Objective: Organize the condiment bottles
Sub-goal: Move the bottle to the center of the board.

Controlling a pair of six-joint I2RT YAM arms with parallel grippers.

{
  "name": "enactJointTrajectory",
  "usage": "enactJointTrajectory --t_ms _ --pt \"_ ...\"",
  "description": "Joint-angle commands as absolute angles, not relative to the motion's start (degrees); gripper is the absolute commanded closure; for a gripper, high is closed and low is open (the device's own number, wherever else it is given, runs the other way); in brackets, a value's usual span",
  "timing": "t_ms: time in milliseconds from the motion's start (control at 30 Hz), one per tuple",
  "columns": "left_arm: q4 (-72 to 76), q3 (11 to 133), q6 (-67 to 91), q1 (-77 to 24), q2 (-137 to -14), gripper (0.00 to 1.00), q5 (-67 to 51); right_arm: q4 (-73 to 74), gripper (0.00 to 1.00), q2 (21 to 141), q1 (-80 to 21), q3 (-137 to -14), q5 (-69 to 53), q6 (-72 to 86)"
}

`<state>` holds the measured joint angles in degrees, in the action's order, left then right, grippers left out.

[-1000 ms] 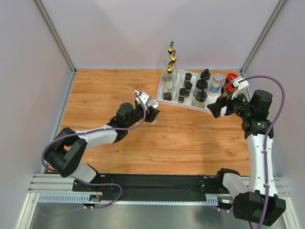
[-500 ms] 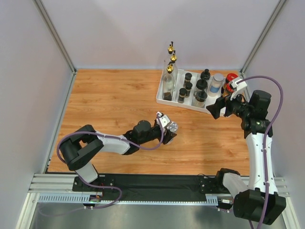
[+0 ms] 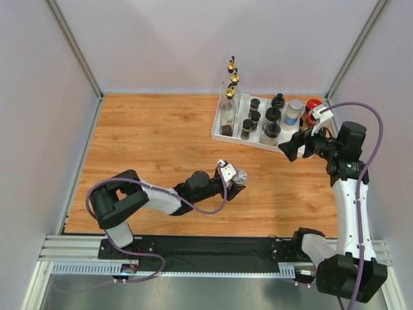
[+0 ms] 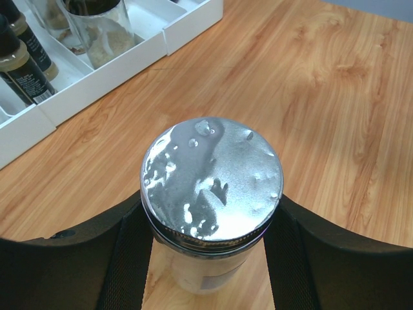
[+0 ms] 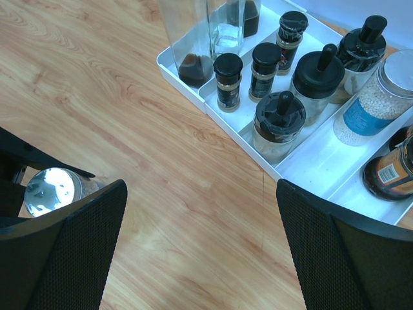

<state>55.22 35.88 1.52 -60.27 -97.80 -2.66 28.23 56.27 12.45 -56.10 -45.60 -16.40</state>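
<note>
Now the left gripper [image 3: 237, 177] sits low in the middle of the top view. Its two fingers [image 4: 116, 258] squeeze a jar [image 4: 211, 184] with a shiny silver lid, one finger on each side. The jar is over the wood table [image 3: 148, 135], well apart from the white tray [image 3: 215, 128]. The right gripper [image 3: 293, 146] hangs at the right, just beside the tray, fingers wide apart and holding nothing. In the tray, at the upper right, stand three tall bottles [image 3: 228, 110] with gold tops, small black-capped jars [image 3: 254, 120], another silver-lidded jar [image 3: 294, 113] and red-lidded jars [image 3: 313, 108].
</note>
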Motion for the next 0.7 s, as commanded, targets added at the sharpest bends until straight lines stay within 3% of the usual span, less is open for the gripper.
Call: enactJointTrajectory --t_ms 0,200,333,667 --pt "58.8 35.2 0.4 -60.6 -96.3 0.42 -2.0 26.6 0.0 56.4 12.2 -56.0 -47.0 -17.5" --pt "55.5 34.2 0.1 -60.8 -93.0 0.2 -0.5 26.6 0.0 56.7 12.2 -55.9 -47.2 -17.7" --pt "52.5 33.6 -1.5 -60.8 -90.4 0.01 -0.1 26.7 0.0 56.8 12.2 -55.8 -47.3 -17.7" --pt "44.1 31.8 -3.6 -60.7 -82.0 0.0 -3.4 27.0 0.0 57.5 12.2 -55.5 -48.6 -18.5"
